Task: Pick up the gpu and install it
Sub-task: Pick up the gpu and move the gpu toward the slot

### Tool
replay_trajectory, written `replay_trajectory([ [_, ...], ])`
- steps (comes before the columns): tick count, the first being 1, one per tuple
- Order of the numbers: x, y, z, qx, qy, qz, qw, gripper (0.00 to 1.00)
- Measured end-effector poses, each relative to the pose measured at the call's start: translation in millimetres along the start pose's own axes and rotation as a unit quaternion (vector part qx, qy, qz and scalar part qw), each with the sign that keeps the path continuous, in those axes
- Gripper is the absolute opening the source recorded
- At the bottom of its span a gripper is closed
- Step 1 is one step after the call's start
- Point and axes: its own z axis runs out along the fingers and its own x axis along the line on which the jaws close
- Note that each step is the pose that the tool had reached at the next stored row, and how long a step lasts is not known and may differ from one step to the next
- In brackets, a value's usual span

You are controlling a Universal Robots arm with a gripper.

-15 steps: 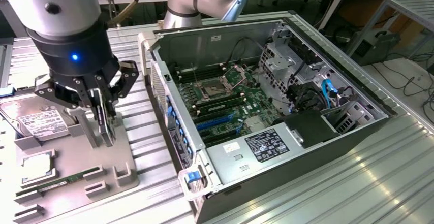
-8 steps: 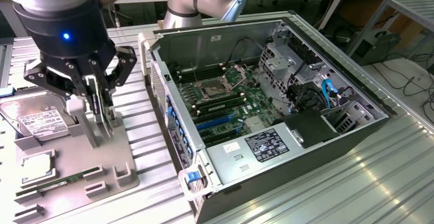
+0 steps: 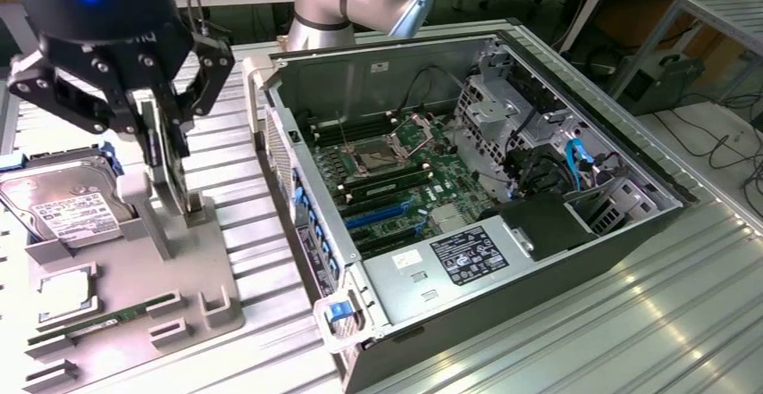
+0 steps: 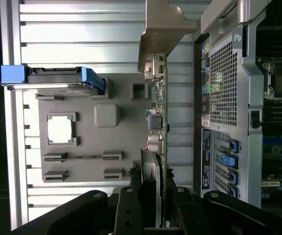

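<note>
Claw (image 3: 164, 150) clamped on upright gpu (image 3: 175, 193) reaching below; likely light, stiff, fragile; best pinched by bare top edge.

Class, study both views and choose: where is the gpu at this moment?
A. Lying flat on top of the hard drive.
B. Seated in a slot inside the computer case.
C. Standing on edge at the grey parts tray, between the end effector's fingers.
C: the gpu stands on edge at the grey parts tray, with the end effector closed on it, outside the computer case.
</note>
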Motion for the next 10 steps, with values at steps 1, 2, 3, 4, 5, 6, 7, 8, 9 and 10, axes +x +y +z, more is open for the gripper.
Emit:
replay_trajectory([
  [1,-0.1,0.1,-4.4,0.0000,0.0000,0.000,1.0000,0.28],
  [2,-0.2,0.1,-8.0,0.0001,0.0002,0.000,1.0000,0.28],
  [3,-0.3,0.2,-10.2,0.0001,0.0001,0.000,1.0000,0.28],
  [4,-0.3,0.1,-10.5,0.0000,0.0000,0.000,1.0000,0.28],
  [5,-0.3,0.2,-10.5,0.0000,0.0000,0.000,1.0000,0.28],
  [6,-0.3,0.2,-10.5,0.0000,0.0000,0.000,1.0000,0.28],
  [7,-0.3,0.2,-10.5,0.0000,0.0000,0.000,1.0000,0.28],
  [8,-0.3,0.2,-10.5,0.0000,0.0000,0.000,1.0000,0.28],
  [9,-0.7,0.2,-10.6,0.0001,0.0001,0.000,1.0000,0.28],
  [10,-1.8,0.2,-10.6,0.0001,0.0001,0.000,1.0000,0.28],
])
